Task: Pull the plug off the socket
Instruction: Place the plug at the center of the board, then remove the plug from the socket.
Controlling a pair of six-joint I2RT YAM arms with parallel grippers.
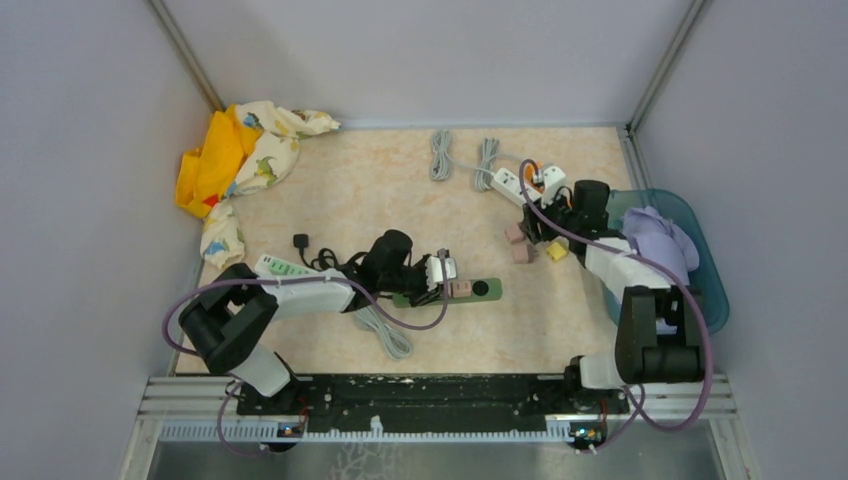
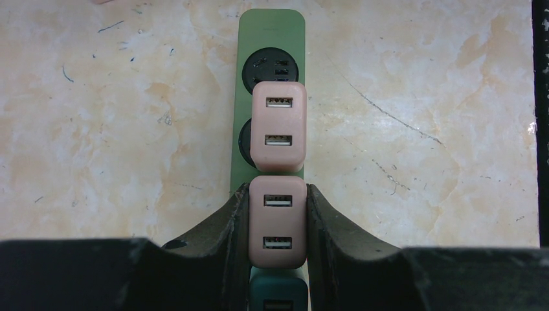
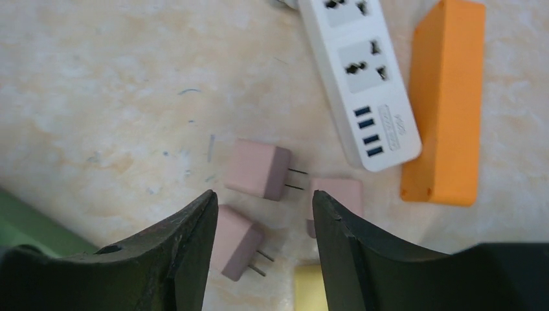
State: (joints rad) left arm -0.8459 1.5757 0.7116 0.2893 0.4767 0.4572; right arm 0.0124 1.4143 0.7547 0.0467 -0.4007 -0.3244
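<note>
A green socket strip [image 2: 272,29] lies on the table with a row of plugs on it. My left gripper [image 2: 278,194] is shut on a pink USB plug [image 2: 278,221], one finger on each side. A second pink plug [image 2: 278,126] stands just beyond it and a dark teal one [image 2: 278,291] just behind. In the top view the left gripper [image 1: 447,272] is over the strip [image 1: 487,289]. My right gripper [image 3: 264,201] hangs open above loose pink plugs [image 3: 257,168] lying on the table, holding nothing.
A white power strip [image 3: 359,78] and an orange block [image 3: 447,97] lie by the loose plugs, with a yellow plug [image 1: 557,251]. A blue bin [image 1: 712,290] holds lavender cloth at right. Patterned cloth [image 1: 235,160] is back left. Grey cables [image 1: 440,155] lie at the back.
</note>
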